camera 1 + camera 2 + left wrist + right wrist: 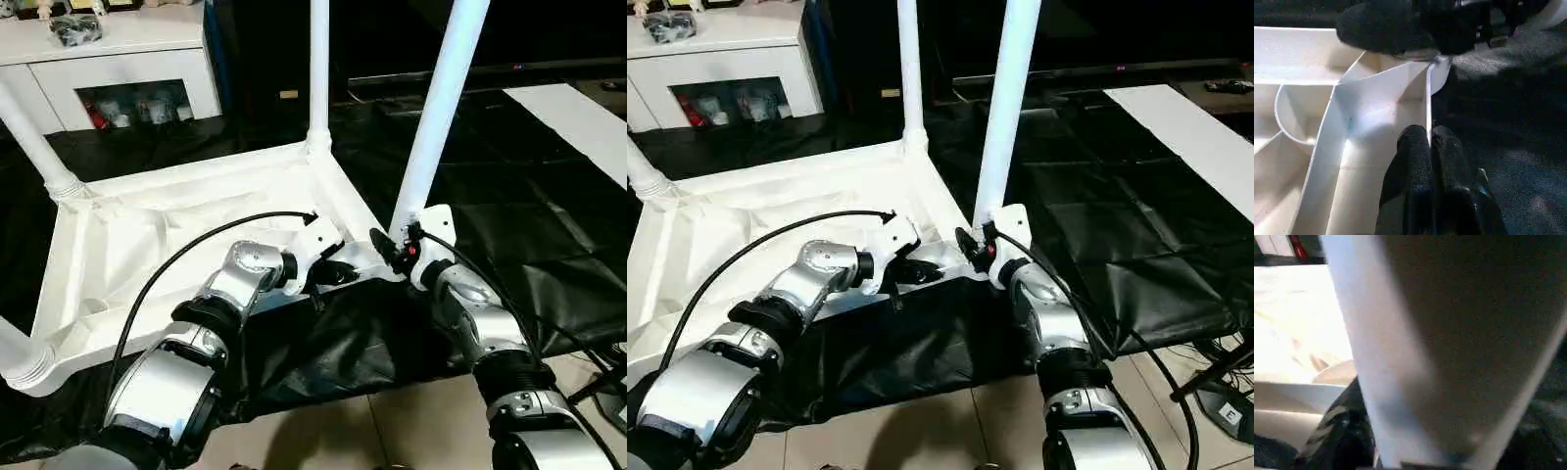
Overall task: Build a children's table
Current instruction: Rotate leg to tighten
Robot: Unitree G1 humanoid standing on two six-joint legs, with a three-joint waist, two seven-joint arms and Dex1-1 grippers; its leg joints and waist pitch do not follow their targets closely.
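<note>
Right hand [390, 250] grips upright leg [446, 108] base.

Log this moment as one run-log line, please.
stage: fourth leg at near corner socket | left gripper: shut on tabletop rim | right gripper: around leg base | other legs: upright

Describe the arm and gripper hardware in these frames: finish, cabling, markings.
Both forearms are silver metal with black ribbed joint collars. Each wrist carries a white plastic bracket ahead of a gripper with two black fingers: left gripper, right gripper. A black cable loops from the left bracket back along that arm; another trails down the right forearm. A small red spot shows on the right wrist bracket. No readable markings.
</note>
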